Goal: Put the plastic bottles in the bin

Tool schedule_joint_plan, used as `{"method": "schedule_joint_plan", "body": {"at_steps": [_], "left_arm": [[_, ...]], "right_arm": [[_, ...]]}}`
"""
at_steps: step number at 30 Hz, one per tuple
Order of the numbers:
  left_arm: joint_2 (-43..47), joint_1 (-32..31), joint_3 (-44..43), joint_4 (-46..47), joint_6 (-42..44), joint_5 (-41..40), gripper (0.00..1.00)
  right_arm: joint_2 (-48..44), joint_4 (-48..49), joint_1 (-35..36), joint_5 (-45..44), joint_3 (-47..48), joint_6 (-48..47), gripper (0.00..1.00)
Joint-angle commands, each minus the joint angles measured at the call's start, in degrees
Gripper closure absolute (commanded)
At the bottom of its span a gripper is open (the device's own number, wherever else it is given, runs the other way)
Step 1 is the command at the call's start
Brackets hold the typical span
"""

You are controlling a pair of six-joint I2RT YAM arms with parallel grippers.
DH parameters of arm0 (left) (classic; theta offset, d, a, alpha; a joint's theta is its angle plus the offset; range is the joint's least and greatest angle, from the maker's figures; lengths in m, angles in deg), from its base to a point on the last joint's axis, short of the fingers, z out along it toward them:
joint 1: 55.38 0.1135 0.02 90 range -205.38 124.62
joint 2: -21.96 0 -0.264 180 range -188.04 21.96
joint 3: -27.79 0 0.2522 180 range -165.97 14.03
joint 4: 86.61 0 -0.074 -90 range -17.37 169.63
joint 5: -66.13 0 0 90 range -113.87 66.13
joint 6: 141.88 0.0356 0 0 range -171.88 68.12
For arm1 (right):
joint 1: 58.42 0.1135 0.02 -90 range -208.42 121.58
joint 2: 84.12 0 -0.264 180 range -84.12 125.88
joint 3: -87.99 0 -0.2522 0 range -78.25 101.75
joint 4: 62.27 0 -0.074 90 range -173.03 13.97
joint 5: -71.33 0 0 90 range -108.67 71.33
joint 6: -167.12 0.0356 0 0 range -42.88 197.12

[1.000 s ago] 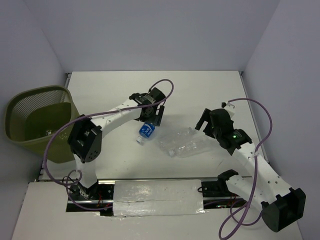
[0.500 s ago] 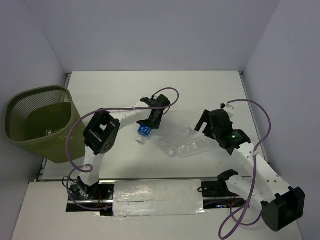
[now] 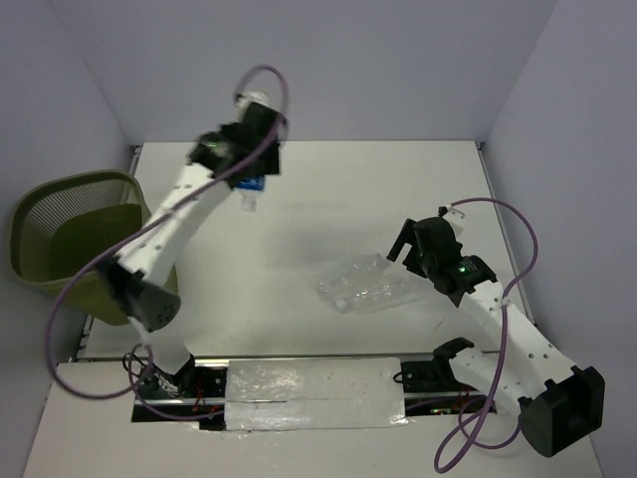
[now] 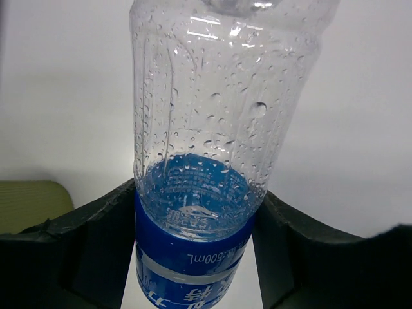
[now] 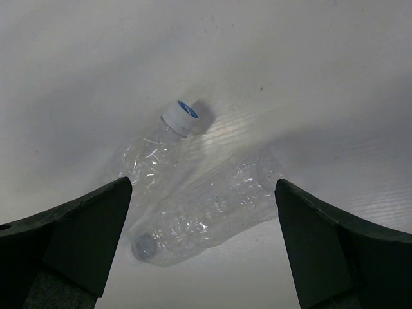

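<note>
Two crumpled clear bottles (image 3: 370, 287) lay touching on the table (image 3: 398, 179) just before my right gripper (image 3: 401, 242), whose jaws stood spread wide with nothing between them. My left gripper (image 3: 255, 169) pinched the blue-labelled bottle (image 4: 212, 148) at its label band and held it in the air over the table's far left corner. This was near the bin (image 3: 70, 229) but not over it. The bin stood on the table, at its left edge.

Two bottles (image 3: 368, 287) right of bin (image 3: 60, 239)
</note>
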Motion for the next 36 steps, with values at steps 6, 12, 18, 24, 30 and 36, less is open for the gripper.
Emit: {"method": "schedule_joint_plan", "body": {"at_steps": [6,12,18,24,30,36], "left_arm": [[22.71,17.82,-5.47,1.29,2.98,-5.84,0.51],[26.76,25.91,-6.88,-0.02,7.02,-14.71,0.45],[32.82,39.70,5.66,0.75,-2.02,-13.70,0.29],[36.96,48.07,18.42,5.25,-5.19,-6.83,0.07],[36.87,48.60,16.34,7.26,-0.81,0.01,0.01],[33.02,27.41,8.25,4.83,4.47,0.22,0.01]], "right_arm": [[0.31,1.56,0.39,-0.37,-0.25,0.47,0.00],[1.71,1.91,0.39,0.86,0.01,0.21,0.00],[1.80,2.00,0.48,0.95,0.27,-0.15,0.00],[1.89,2.00,0.39,1.30,0.01,-0.58,0.00],[2.33,2.53,0.39,2.36,0.19,-0.85,0.00],[2.77,1.30,0.39,-0.18,2.38,-0.50,0.00]]}}
